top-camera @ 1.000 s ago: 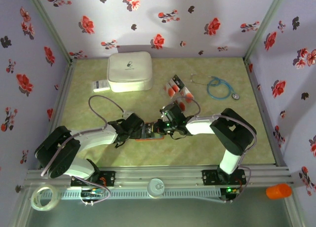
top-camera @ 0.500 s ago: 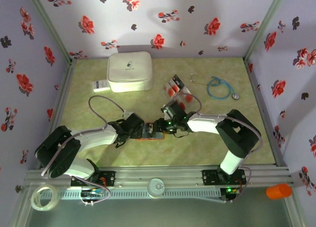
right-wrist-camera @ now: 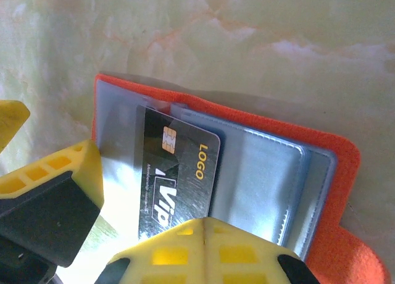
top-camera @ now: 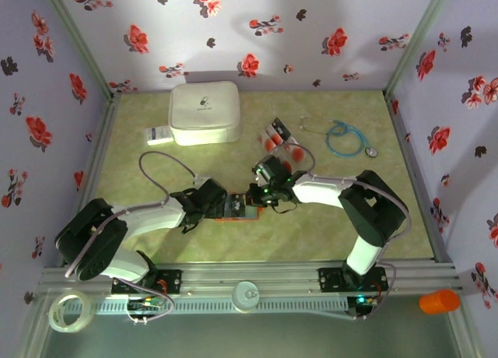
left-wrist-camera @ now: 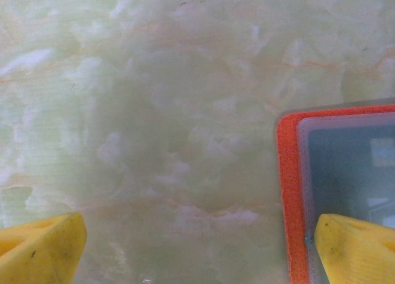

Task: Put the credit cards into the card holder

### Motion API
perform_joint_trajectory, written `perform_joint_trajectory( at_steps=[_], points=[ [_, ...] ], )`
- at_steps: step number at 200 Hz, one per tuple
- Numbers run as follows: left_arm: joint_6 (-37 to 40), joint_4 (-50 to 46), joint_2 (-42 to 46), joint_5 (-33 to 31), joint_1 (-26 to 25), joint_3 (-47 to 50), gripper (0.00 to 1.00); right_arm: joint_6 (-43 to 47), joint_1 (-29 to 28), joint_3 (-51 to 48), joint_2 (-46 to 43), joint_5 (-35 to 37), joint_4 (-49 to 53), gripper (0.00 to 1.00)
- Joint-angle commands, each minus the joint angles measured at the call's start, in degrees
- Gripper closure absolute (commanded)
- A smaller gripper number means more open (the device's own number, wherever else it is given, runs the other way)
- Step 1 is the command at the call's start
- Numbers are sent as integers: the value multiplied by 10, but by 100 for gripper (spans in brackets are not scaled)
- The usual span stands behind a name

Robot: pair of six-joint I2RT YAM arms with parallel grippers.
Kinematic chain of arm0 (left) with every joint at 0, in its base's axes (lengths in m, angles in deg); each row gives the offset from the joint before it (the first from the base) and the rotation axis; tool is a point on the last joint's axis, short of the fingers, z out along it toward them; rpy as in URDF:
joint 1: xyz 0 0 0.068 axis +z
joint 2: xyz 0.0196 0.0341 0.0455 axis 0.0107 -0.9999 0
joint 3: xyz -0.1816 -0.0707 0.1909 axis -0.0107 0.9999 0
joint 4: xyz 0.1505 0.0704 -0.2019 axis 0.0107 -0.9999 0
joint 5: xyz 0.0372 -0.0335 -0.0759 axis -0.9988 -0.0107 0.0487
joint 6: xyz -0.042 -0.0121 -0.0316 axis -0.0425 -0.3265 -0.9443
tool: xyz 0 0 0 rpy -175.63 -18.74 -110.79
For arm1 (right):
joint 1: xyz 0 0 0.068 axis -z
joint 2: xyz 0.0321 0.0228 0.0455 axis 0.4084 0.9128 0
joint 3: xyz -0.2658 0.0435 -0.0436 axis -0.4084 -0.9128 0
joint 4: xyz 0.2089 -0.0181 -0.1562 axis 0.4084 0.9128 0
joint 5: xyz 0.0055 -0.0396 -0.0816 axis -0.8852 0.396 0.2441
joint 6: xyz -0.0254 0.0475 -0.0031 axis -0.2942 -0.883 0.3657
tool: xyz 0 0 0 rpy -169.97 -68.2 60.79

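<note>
From the right wrist, can make out the card holder [right-wrist-camera: 265,191] lying open on the green marbled table [top-camera: 156,241], orange rim outermost and bluish clear pockets inside. Can also make out one dark card [right-wrist-camera: 182,173], marked LOGO and VIP, tucked partway under a pocket, with its near end sticking out toward the camera. Have the right gripper [right-wrist-camera: 148,197] drawn in narrow about that near end, jaws close on either side; cannot tell whether actually pinching it. From the left wrist, see the left gripper [left-wrist-camera: 199,228] spread wide, one fingertip over bare table and the other over the holder's orange corner; cannot tell whether pressing down. From above, find the holder low and near the middle of the table, hemmed in between the two grippers. Against a second ago, find the right wrist nudged slightly toward the back, with its elbow pushed further out to the right. Find the left arm, the holder and the loose cards [top-camera: 278,138] (a small cluster behind the right wrist, apart from the holder) just where they were. Further back, note a white case [top-camera: 204,113] and a blue stethoscope [top-camera: 346,138].
</note>
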Motion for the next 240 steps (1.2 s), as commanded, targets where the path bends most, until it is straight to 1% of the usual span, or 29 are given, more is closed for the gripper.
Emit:
perform_joint_trajectory(
  at_steps=[1,106,142,185,240],
  points=[
    [-6,-23,-8,-8,-2,14,4,5,-4,20,17,-2,9,97],
    [-2,-27,-4,-9,-1,2,4,-15,-27,57,72,-14,-6,98],
    [-7,-44,26,-5,18,-18,0,-22,-29,58,64,-12,-8,98],
    [-26,-66,78,12,54,-11,0,-21,-28,57,47,-7,-1,98],
    [-42,-83,85,14,82,25,0,-17,-29,57,31,0,10,98]
  ],
)
